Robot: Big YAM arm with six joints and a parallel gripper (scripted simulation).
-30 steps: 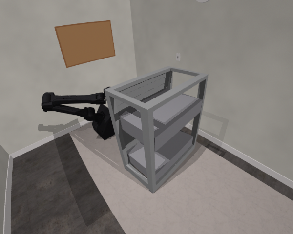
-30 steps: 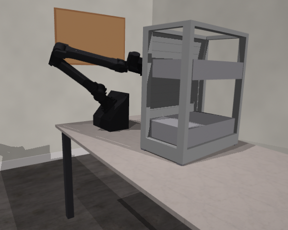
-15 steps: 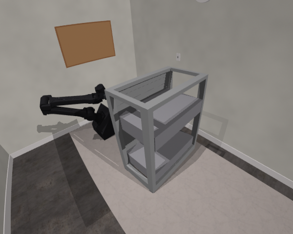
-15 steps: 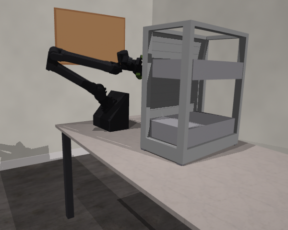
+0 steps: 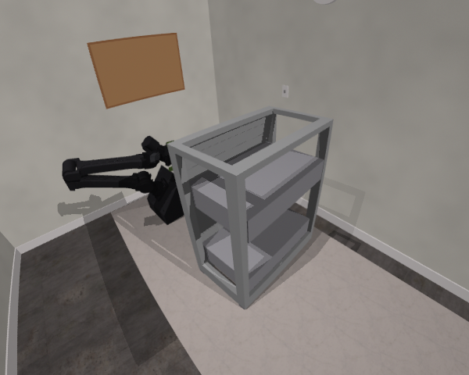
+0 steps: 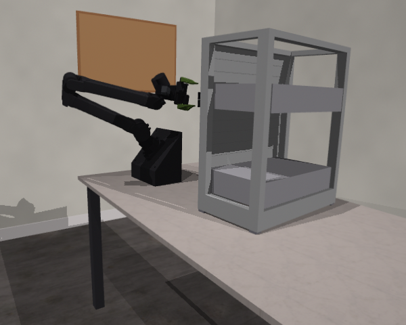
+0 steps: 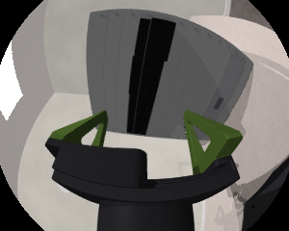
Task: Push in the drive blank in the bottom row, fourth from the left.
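Observation:
The grey open-frame rack (image 6: 269,129) stands on the table, its front face turned toward the arm. The front panel (image 7: 151,71) fills the wrist view as ribbed grey with one dark strip (image 7: 144,73) down it; I cannot tell the single blanks apart. A small dark piece (image 6: 198,99) sticks out of the front at upper-shelf height. My gripper (image 6: 187,93) is open and empty, its green fingers level with that piece and a short gap away from the front. In the top view the rack's corner post hides the gripper only in small part.
The arm's black base (image 6: 158,160) sits on the table just left of the rack. The rack holds an upper shelf (image 6: 277,97) and a lower tray (image 6: 269,183). The table's left edge and a leg (image 6: 95,248) are close to the base. A cork board (image 6: 126,52) hangs on the wall.

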